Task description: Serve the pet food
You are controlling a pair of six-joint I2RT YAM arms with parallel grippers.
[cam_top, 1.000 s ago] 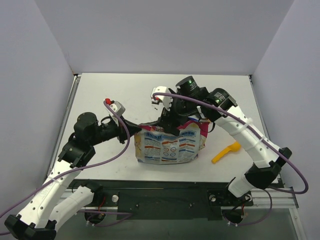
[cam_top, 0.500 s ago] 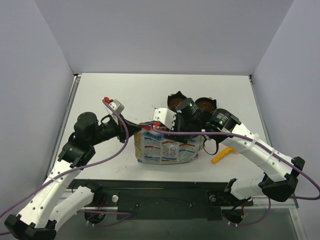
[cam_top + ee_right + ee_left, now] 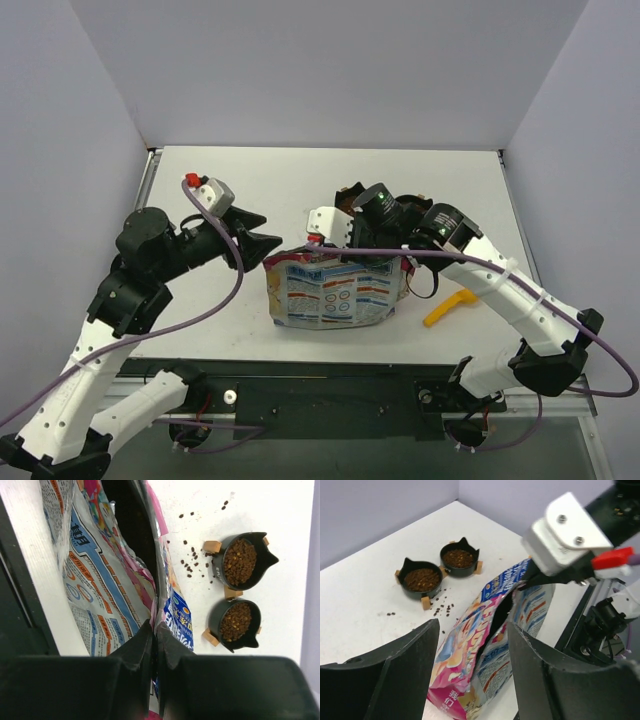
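Observation:
The pet food bag (image 3: 330,292) stands near the table's front edge with its mouth gaping; its pink front (image 3: 462,645) faces the bowls. My right gripper (image 3: 338,252) is shut on the bag's top edge (image 3: 165,605), its fingertips (image 3: 150,635) pressed together around the foil. My left gripper (image 3: 264,231) is open, just left of the bag and not touching it. In the left wrist view its fingers (image 3: 400,670) frame the bag. Two black bowls (image 3: 241,560) (image 3: 235,622) hold brown pet food (image 3: 422,578). The bowls are mostly hidden behind my right arm in the top view.
Loose kibble (image 3: 443,610) lies scattered on the white table between the bag and the bowls. A yellow-orange scoop (image 3: 452,305) lies right of the bag. The black front rail (image 3: 330,385) runs along the table's front edge, and grey walls enclose the table.
My left gripper has let go of the bag's left corner, opened and moved up. My right gripper came down onto the bag's top edge and shut on it.

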